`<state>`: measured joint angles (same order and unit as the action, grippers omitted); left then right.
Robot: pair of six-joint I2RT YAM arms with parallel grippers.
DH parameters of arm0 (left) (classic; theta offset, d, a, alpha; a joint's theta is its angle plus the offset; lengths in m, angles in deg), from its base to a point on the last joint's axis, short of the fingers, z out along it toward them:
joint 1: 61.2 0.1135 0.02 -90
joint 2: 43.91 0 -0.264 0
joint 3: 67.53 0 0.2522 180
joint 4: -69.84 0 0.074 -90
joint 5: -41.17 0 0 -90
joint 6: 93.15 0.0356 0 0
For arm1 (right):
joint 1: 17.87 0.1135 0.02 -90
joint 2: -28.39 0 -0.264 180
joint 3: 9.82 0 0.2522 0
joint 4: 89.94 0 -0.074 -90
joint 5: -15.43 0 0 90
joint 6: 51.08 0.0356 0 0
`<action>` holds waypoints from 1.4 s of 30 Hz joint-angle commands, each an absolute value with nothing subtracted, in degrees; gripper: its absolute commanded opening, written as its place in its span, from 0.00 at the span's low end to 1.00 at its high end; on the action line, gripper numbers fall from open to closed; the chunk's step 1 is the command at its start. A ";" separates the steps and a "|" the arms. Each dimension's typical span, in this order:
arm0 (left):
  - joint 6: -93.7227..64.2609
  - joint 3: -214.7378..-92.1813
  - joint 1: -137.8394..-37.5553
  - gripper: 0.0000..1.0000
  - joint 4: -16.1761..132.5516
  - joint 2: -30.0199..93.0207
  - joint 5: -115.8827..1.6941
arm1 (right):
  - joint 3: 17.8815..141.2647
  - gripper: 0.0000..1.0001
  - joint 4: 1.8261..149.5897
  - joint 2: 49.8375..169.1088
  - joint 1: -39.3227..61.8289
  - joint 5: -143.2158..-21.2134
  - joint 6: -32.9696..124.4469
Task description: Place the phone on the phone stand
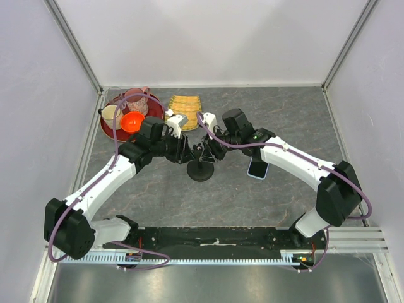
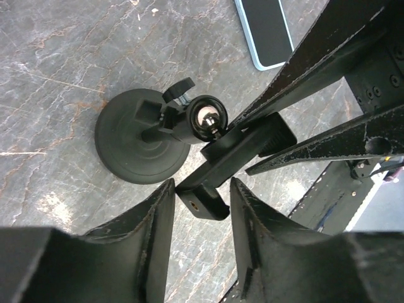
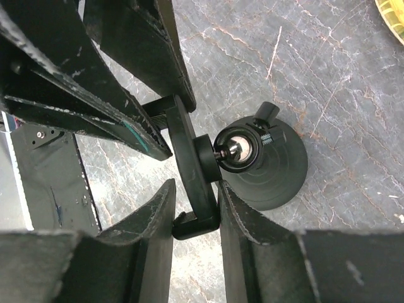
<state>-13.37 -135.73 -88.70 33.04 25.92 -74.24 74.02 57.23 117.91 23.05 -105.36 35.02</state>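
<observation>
The black phone stand (image 1: 201, 169) stands mid-table on its round disc base (image 2: 136, 139); the base also shows in the right wrist view (image 3: 278, 170). Its clamp head (image 2: 237, 151) is tipped sideways on the ball joint. My left gripper (image 2: 202, 186) is closing on one end of the clamp head. My right gripper (image 3: 196, 186) is closed on the other end (image 3: 197, 221). In the top view the left gripper (image 1: 187, 151) and the right gripper (image 1: 213, 149) meet over the stand. The phone (image 1: 257, 168) lies flat, screen up, to the right of the stand; it also shows in the left wrist view (image 2: 268, 31).
A red tray (image 1: 112, 132) at the back left holds a pink jug (image 1: 136, 100), an orange bowl (image 1: 132, 121) and a cup (image 1: 111, 115). A yellow woven mat (image 1: 184, 110) lies behind the stand. White walls close in the table.
</observation>
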 commanded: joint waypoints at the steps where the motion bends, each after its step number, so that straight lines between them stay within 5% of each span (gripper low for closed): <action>1: -10.89 -135.78 -89.15 0.38 35.08 25.44 -77.04 | 72.41 0.17 60.57 116.81 23.35 -106.83 37.25; 3: -10.88 -135.52 -89.06 0.29 34.47 25.53 -77.66 | 72.23 0.00 60.75 117.42 23.35 -107.18 38.83; 7: -12.46 -136.04 -89.15 0.03 32.88 26.23 -79.15 | 71.44 0.00 61.27 119.62 22.82 -111.81 45.06; 20: -22.40 -138.85 -89.06 0.02 28.76 27.55 -84.95 | 63.09 0.00 68.65 118.13 17.47 -116.32 65.19; 30: -21.87 -142.46 -89.06 0.02 24.00 27.29 -84.43 | 61.15 0.00 69.03 118.22 16.23 -112.20 65.57; 35: -21.70 -142.11 -89.06 0.28 24.18 24.74 -83.73 | 61.59 0.06 65.50 117.08 16.32 -107.36 61.69; 36: -21.61 -142.02 -89.06 0.37 24.09 24.39 -83.64 | 61.94 0.20 64.27 116.81 16.49 -106.83 60.90; 42: -21.17 -141.14 -89.06 0.62 24.27 20.96 -82.50 | 63.44 0.60 61.72 115.14 17.02 -108.06 56.94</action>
<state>-19.01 -139.83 -88.68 25.19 24.95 -78.50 63.75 71.22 114.83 17.09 -110.82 59.17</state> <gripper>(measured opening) 0.559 0.498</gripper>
